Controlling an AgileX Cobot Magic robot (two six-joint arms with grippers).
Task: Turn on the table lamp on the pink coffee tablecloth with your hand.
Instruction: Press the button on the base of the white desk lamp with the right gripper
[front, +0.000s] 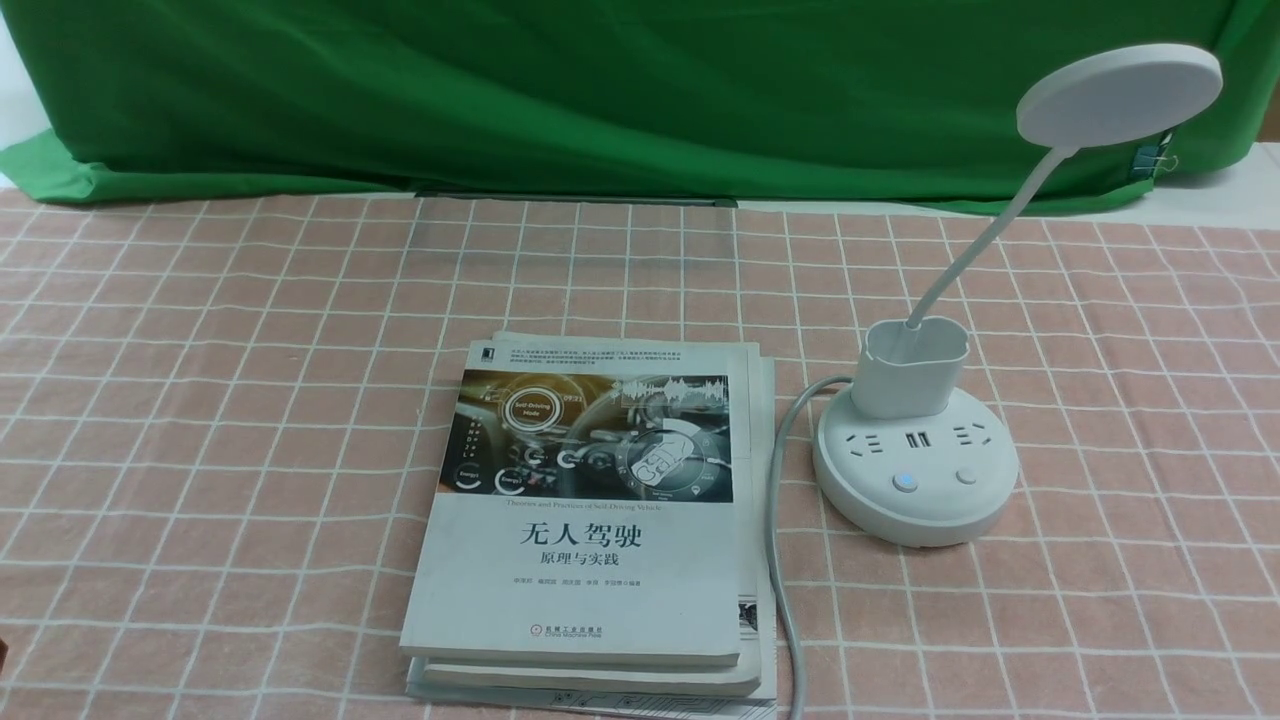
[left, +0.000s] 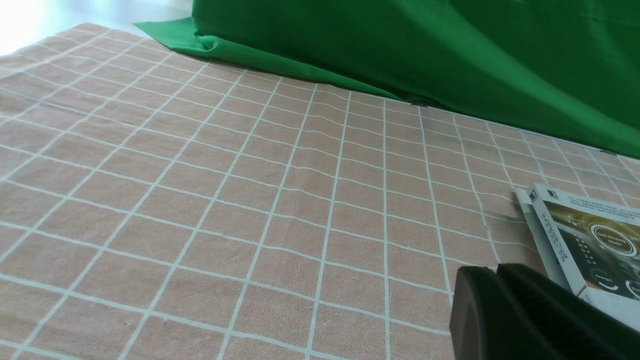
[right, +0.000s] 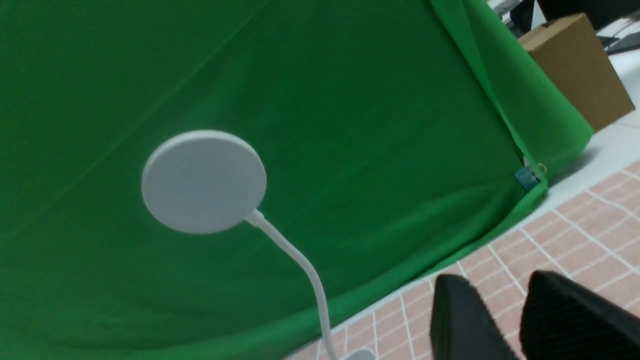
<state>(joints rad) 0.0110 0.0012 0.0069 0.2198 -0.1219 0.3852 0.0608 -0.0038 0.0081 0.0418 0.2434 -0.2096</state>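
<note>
The white table lamp (front: 915, 470) stands on the pink coffee tablecloth (front: 200, 400) at the right. Its disc head (front: 1120, 95) sits on a curved gooseneck above the cup holder (front: 913, 367). The round base has two buttons; the left one (front: 905, 483) shows a blue dot. Neither arm shows in the front view. In the left wrist view my left gripper (left: 495, 271) is shut and empty, low over the cloth (left: 200, 200) beside the books. In the right wrist view my right gripper (right: 497, 282) is open and empty, apart from the lamp head (right: 204, 181).
A stack of books (front: 590, 520) lies left of the lamp, and shows in the left wrist view (left: 585, 240). The lamp's white cable (front: 780, 560) runs along the books toward the front edge. A green backdrop (front: 600, 90) hangs behind. A cardboard box (right: 575, 65) stands beyond it.
</note>
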